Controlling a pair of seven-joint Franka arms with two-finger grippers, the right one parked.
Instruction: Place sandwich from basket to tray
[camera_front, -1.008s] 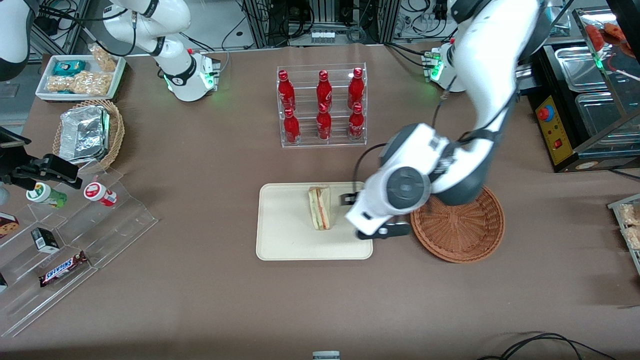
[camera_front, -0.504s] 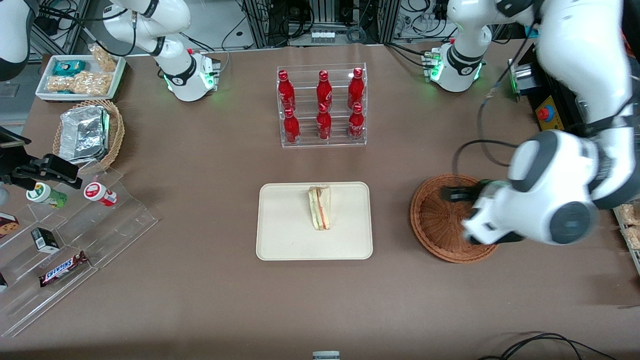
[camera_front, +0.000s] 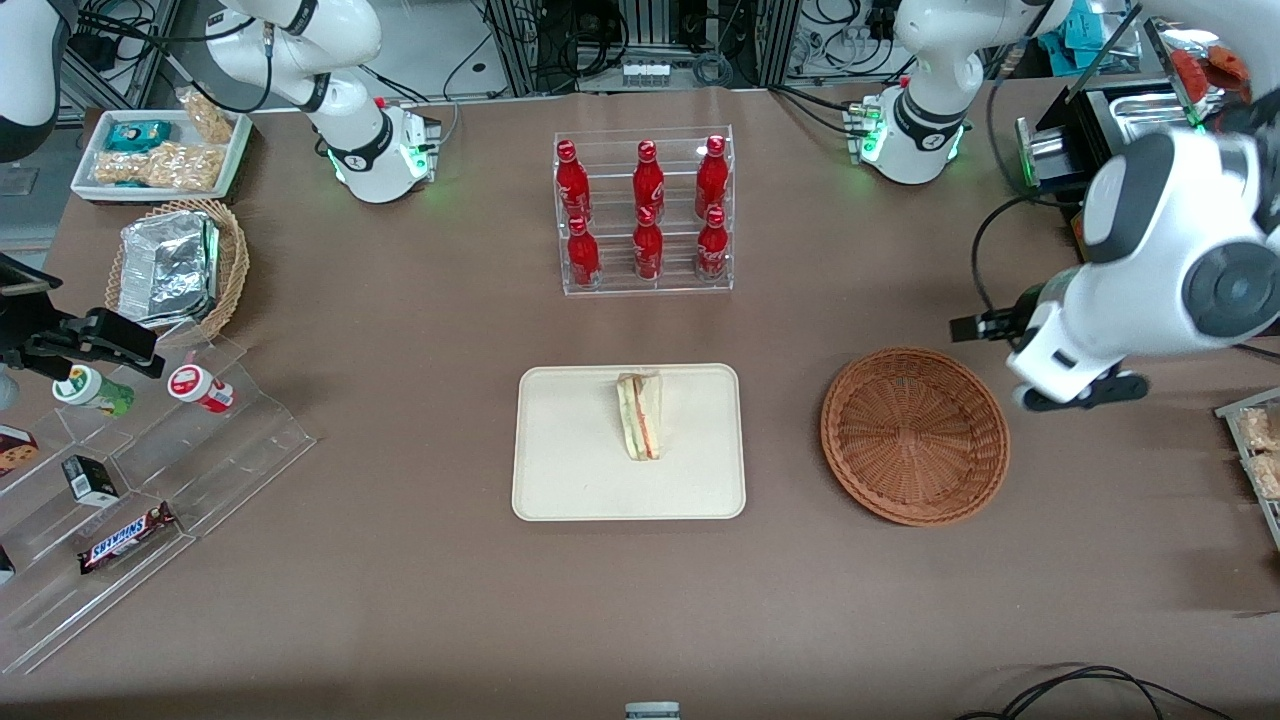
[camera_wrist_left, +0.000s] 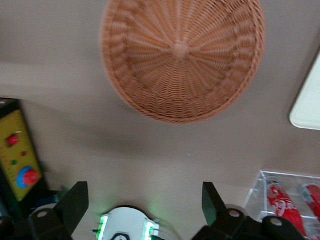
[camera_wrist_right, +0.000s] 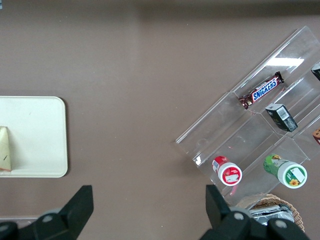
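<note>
The sandwich (camera_front: 640, 415) stands on its edge on the cream tray (camera_front: 560, 480), well apart from the left gripper (camera_wrist_left: 142, 207), which hangs above bare table just past the wicker basket (camera_front: 915, 435) toward the working arm's end. Its two dark fingers (camera_wrist_left: 75, 202) stand wide apart, holding and touching nothing. The basket has nothing in it. On the clear stepped rack lies a Snickers bar (camera_front: 125, 537), its name legible on the wrapper.
</note>
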